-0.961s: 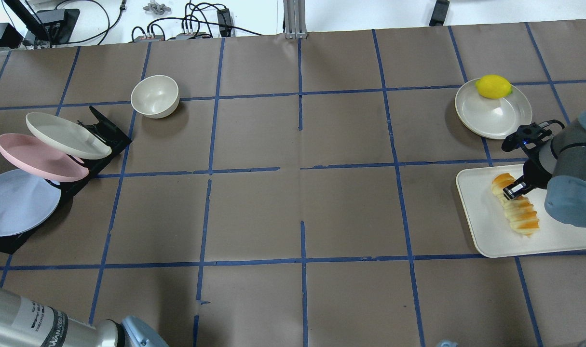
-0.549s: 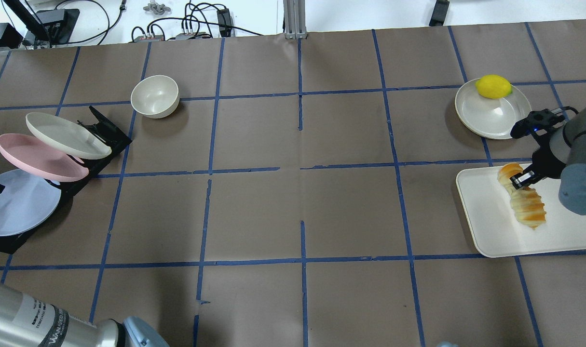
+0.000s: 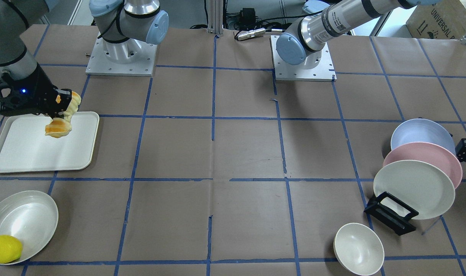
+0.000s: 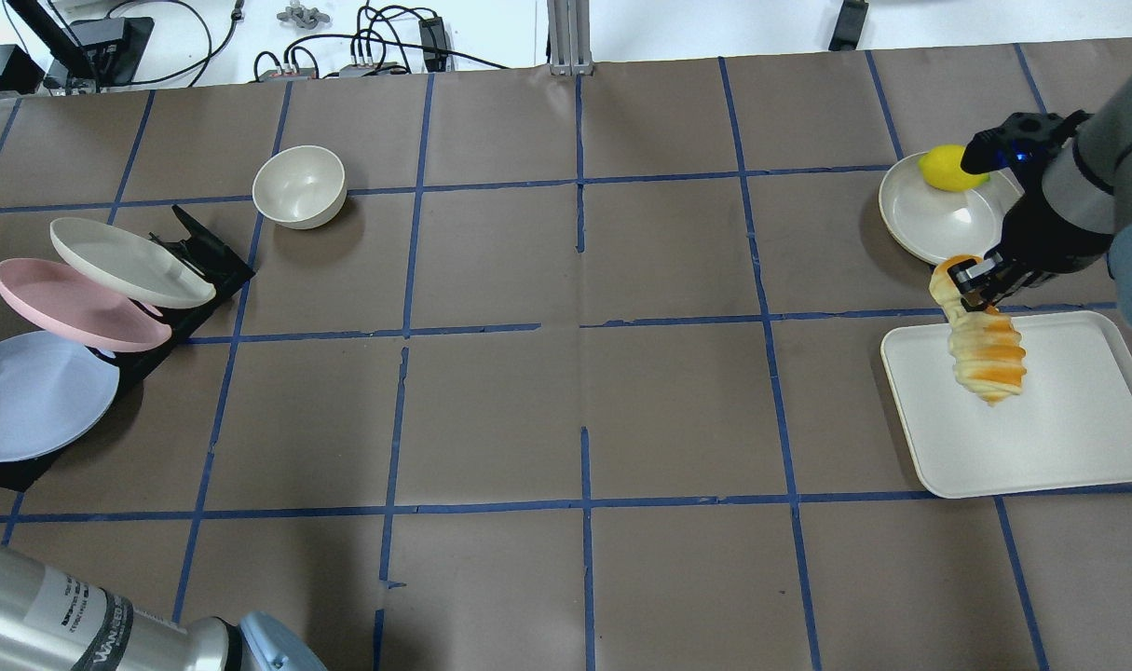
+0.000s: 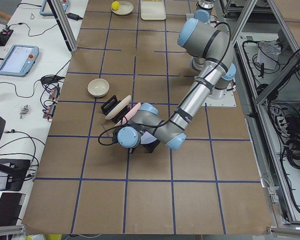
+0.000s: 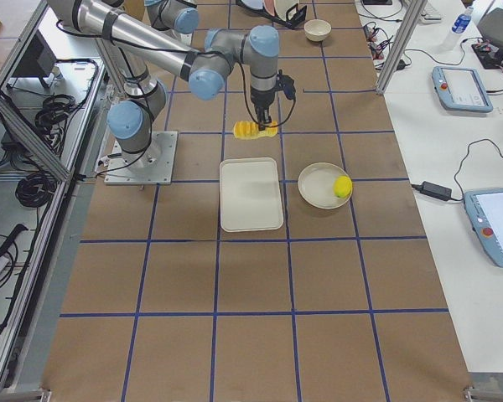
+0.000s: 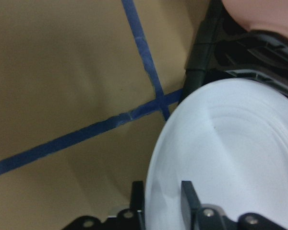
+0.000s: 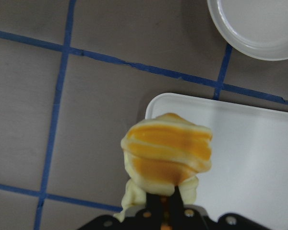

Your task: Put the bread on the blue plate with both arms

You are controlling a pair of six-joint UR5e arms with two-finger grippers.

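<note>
I'm looking over a table (image 4: 668,401) that is wearing brown paper, which blue tape (image 4: 491,508) is dividing into large squares; the paper is tearing along a few seams. A white bench (image 4: 715,23) is running along the far side, carrying cables (image 4: 379,47), and in the right side view two teach tablets (image 6: 461,88) are lying on it. Aluminium posts are framing the cell.

The right gripper (image 4: 971,284) is pinching one end of the bread (image 4: 987,359). The loaf is hanging tilted in the air above the far-left corner of the white tray (image 4: 1069,447), clear of its surface. Beyond the tray, a lemon (image 4: 952,168) is resting on the rim of a white dish (image 4: 938,228).

At the other end, the blue plate (image 4: 34,396) is leaning in a black rack (image 4: 207,256), lowest of three, with the pink plate (image 4: 72,303) and the cream plate (image 4: 123,261) behind it. The left gripper (image 7: 162,191) is sitting at the blue plate's rim, fingers (image 7: 187,196) narrow, one on each face, and as far as I can tell it is gripping the edge. A cream bowl (image 4: 300,186) is standing just beyond the rack.
</note>
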